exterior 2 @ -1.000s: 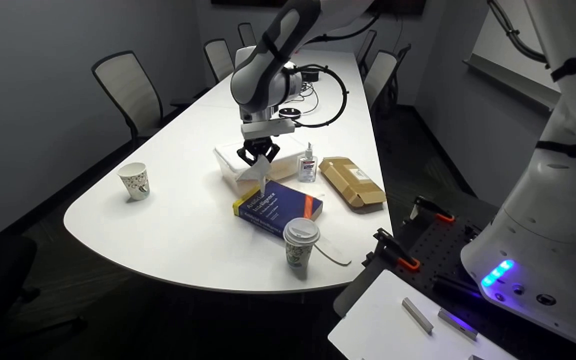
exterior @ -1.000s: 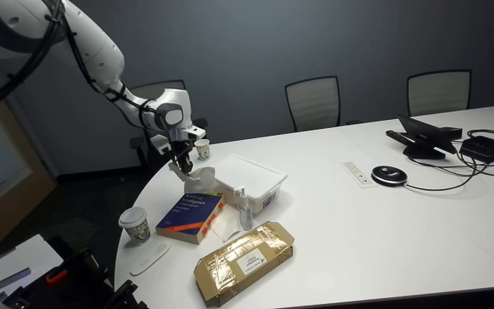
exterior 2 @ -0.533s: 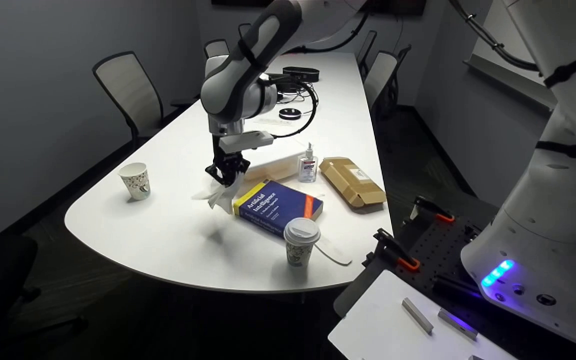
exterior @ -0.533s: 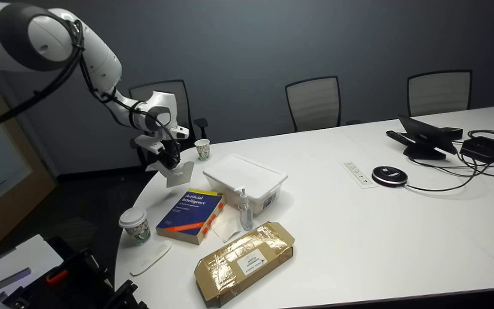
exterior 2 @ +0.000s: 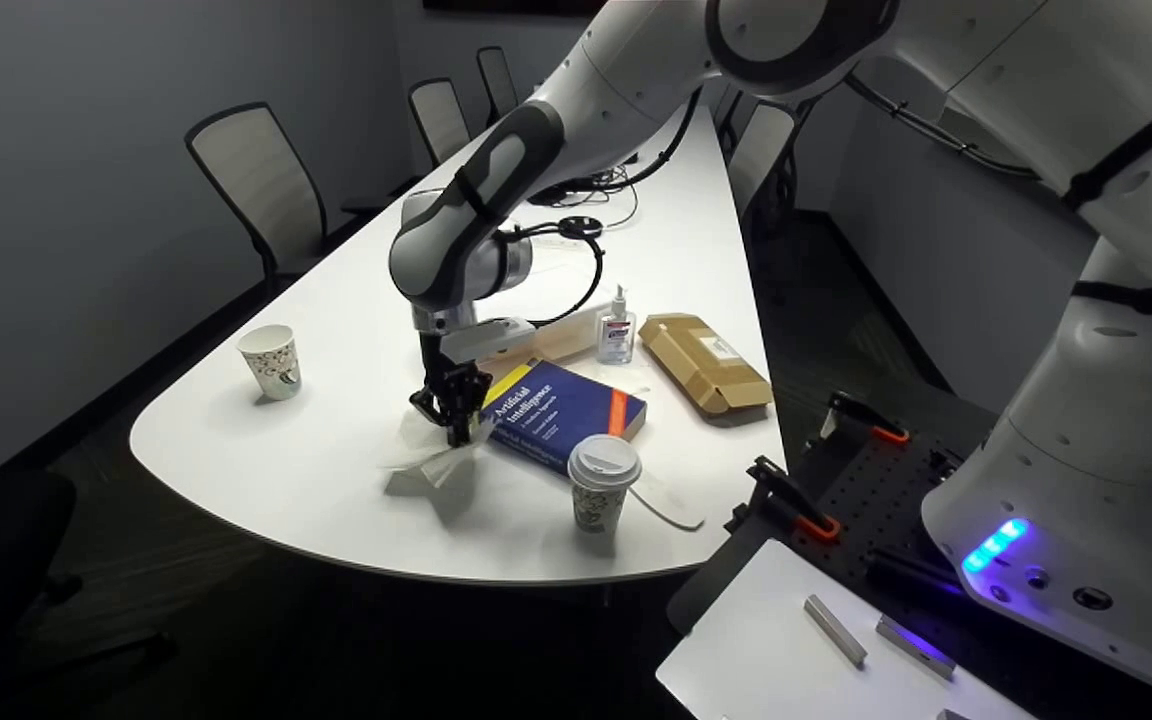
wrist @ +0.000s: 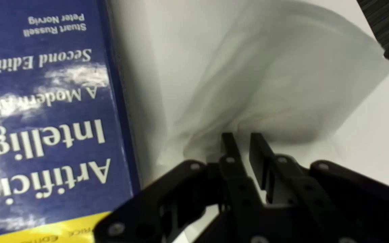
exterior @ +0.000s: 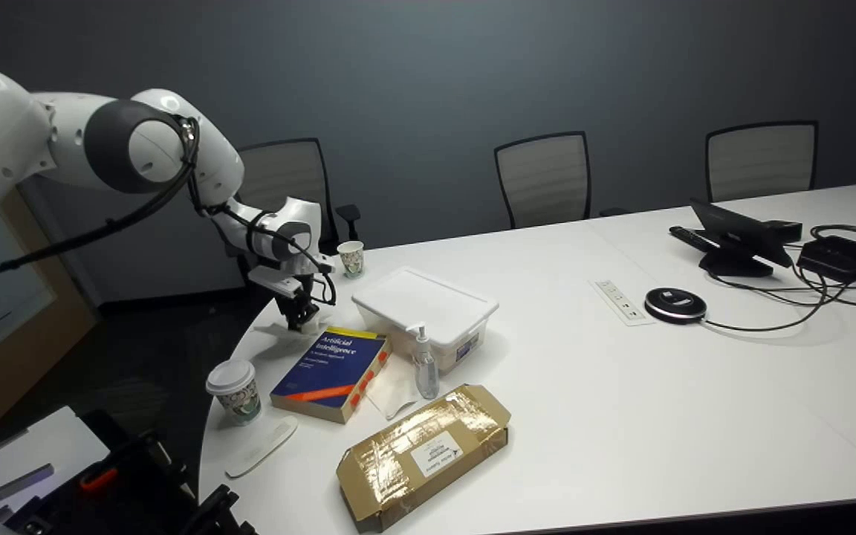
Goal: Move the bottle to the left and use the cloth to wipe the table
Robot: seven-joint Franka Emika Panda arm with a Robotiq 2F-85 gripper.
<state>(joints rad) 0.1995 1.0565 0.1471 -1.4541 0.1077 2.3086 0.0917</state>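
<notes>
The bottle is translucent with a pale pump top and stands upright; it also shows in an exterior view. A thin white cloth spreads under my gripper, low over the table beside the blue book. In the wrist view the cloth fans out from the fingertips of the gripper. The fingers are close together with a narrow gap, and the cloth looks bunched at their tips. Its pinched part is hard to make out. Whether the cloth touches the table is unclear.
The blue book lies close beside the gripper. A lidded cup, an open cup, a lidded plastic container, a cardboard box and a white sheet are on the table. The curved table edge is near.
My gripper has carried the cloth from beside the container, over the book, toward the table's rounded end, then lowered it close to the tabletop. The bottle has not moved.
</notes>
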